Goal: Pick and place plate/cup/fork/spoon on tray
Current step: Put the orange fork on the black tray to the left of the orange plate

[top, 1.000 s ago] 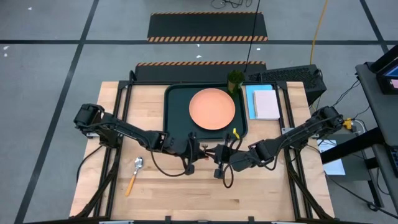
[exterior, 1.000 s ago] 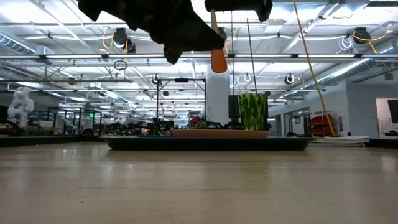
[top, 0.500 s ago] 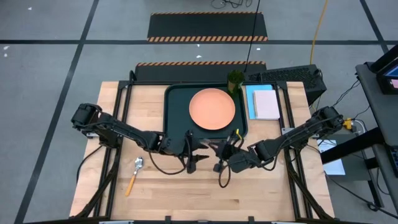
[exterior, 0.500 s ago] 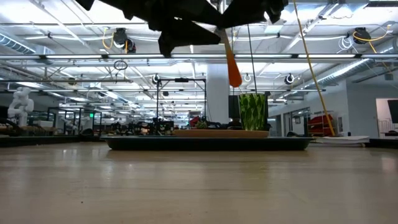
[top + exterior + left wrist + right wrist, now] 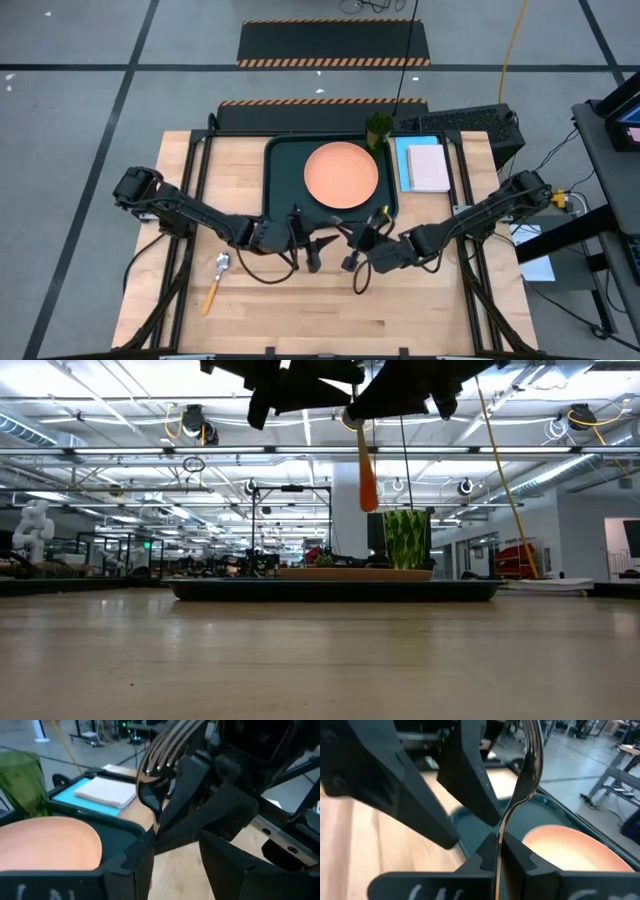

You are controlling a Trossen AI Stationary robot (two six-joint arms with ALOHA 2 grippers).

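The fork, silver head (image 5: 170,742) and orange handle (image 5: 367,480), hangs upright above the table just in front of the tray's near edge, with my right gripper (image 5: 352,257) shut on it. My left gripper (image 5: 308,248) faces it from the left, open, its fingers (image 5: 135,865) apart and short of the fork. The salmon plate (image 5: 341,175) lies flat on the dark tray (image 5: 285,170). At the tray's far right corner stands the green cup (image 5: 378,128). The spoon (image 5: 217,278) lies on the wood at the near left. My right gripper pinches the fork's thin metal neck (image 5: 506,822) between its two fingers, which come roughly level from the table's right and lie across the fork. The head (image 5: 530,755) stands above the fingers, the orange handle hangs below them, clear of the table.
A pale notepad on a blue sheet (image 5: 427,167) lies right of the tray. Behind the table's far right corner sits a black keyboard (image 5: 455,122). Bare wood shows along the near edge (image 5: 330,320) and left of the tray.
My left gripper has opened, let go of the fork and risen a little. The fork stays in my right gripper; its orange handle has swung lower and toward the right in the low view.
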